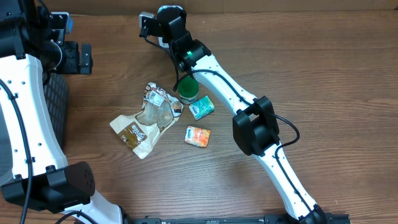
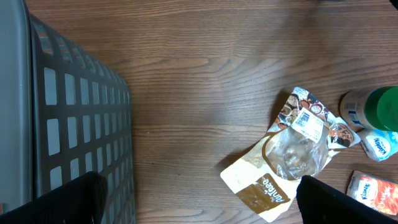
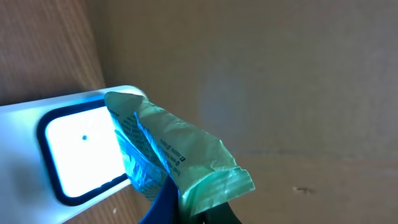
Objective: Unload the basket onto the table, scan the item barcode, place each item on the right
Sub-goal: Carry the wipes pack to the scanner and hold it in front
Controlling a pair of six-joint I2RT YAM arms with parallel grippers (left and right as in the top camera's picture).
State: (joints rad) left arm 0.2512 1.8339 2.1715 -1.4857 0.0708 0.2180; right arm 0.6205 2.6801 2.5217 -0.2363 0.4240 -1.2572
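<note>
The right gripper (image 3: 186, 210) is closed tight on the lower end of a crumpled green packet (image 3: 177, 158), which stands up out of the jaws directly in front of the scanner (image 3: 25, 130), its upper edge overlapping the lit window (image 3: 78, 146). In the right wrist view, fine print runs along the packet's fold, but I cannot tell whether the barcode itself faces the glass. To do this step well, I judge the wrist should roll slowly so the printed panel lies flat toward the window, close but not pressed against it, then pause; the creased film could hide bars or throw glare. Well apart from the scanner, nearer the robot, lie a brown pouch (image 1: 144, 121), a green-capped bottle (image 1: 188, 90), a teal packet (image 1: 201, 108) and an orange packet (image 1: 198, 136). Farther off to the left, the left gripper (image 2: 199, 186) hangs with jaws spread wide and empty beside a dark basket (image 2: 74, 124).
</note>
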